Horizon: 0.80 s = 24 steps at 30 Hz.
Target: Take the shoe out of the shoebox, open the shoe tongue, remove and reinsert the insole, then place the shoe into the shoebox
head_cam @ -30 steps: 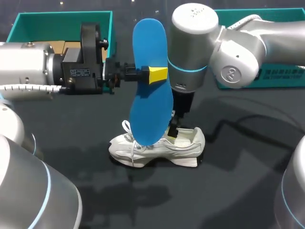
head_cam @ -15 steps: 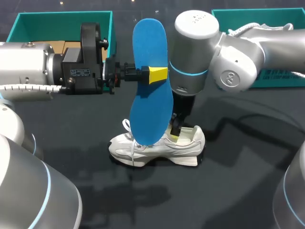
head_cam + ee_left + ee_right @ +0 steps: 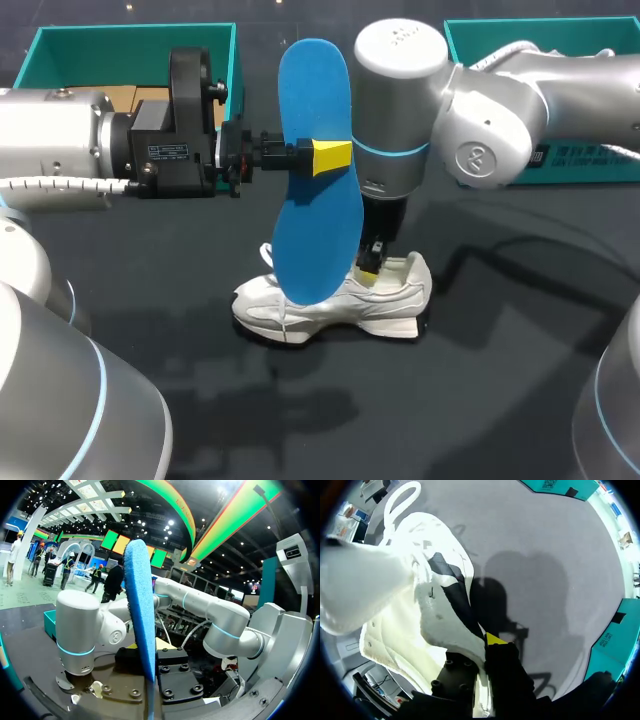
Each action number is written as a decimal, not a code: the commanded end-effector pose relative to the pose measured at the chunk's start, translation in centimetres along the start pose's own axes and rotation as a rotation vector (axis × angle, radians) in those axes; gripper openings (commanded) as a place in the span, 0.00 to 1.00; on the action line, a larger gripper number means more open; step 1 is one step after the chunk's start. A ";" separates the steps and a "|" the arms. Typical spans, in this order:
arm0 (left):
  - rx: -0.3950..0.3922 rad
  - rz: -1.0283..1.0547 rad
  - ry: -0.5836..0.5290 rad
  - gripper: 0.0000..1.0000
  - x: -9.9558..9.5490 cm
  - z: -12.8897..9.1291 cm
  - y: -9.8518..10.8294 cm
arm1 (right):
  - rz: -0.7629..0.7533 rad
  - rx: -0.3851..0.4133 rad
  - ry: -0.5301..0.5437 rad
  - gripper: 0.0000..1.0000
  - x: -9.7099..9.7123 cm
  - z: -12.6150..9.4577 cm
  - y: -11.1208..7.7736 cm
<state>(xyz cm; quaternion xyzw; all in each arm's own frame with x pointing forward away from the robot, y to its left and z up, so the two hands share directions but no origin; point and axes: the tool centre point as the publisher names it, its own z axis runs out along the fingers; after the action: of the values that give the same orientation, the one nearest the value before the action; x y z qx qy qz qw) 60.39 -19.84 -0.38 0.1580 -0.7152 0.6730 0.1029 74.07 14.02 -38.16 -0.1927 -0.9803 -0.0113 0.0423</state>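
While the left claw (image 3: 318, 157) is clamping the blue insole (image 3: 318, 200) upright, its long axis is standing near vertical, lower end hanging just over the white shoe (image 3: 330, 305), which is lying on the counter (image 3: 480, 400), toe toward my left; the right claw (image 3: 371, 266) is pinching the shoe's collar, so the insole probably needs tipping toward that opening
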 end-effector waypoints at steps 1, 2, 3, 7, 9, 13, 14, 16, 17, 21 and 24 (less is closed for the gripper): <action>0.003 0.000 -0.003 0.00 0.2 0.3 0.0 | 0.006 -0.005 -0.010 0.00 0.6 -0.8 -0.4; 0.003 0.000 -0.003 0.00 0.2 0.3 0.0 | 0.009 -0.005 -0.010 0.00 0.7 -0.9 -0.4; 0.003 0.000 -0.003 0.00 0.2 0.3 0.0 | 0.010 -0.007 -0.010 0.00 0.9 -1.1 -0.5; 0.003 0.000 -0.003 0.00 0.2 0.3 0.0 | 0.024 -0.018 -0.014 0.00 1.4 -1.8 -0.6; 0.003 0.000 -0.003 0.00 0.2 0.3 0.0 | 0.050 -0.018 -0.006 0.00 1.6 -2.0 -0.7; 0.003 0.000 -0.003 0.00 0.2 0.3 0.0 | 0.146 -0.026 0.002 0.00 1.9 -2.9 -1.0; 0.003 0.000 -0.003 0.00 0.2 0.3 0.0 | 0.182 -0.034 0.001 0.00 2.0 -3.2 -1.2; 0.003 0.000 -0.003 0.00 0.2 0.3 0.0 | 0.253 -0.057 0.007 0.00 2.1 -3.6 -1.5; 0.003 0.000 -0.003 0.00 0.2 0.3 0.0 | 0.304 -0.064 0.004 0.00 2.2 -3.8 -1.7; 0.003 0.000 -0.003 0.00 0.2 0.3 0.0 | 0.540 -0.101 0.004 0.00 2.8 -4.5 -2.7; 0.003 0.000 -0.003 0.00 0.2 0.3 0.0 | 0.540 -0.101 0.004 0.00 2.8 -4.5 -2.7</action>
<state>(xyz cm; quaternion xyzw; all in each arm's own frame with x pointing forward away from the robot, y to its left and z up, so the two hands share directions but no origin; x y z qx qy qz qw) 60.40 -19.84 -0.38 0.1580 -0.7153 0.6730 0.1029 71.59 13.31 -33.91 -0.4115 -0.9098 -0.0281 0.0466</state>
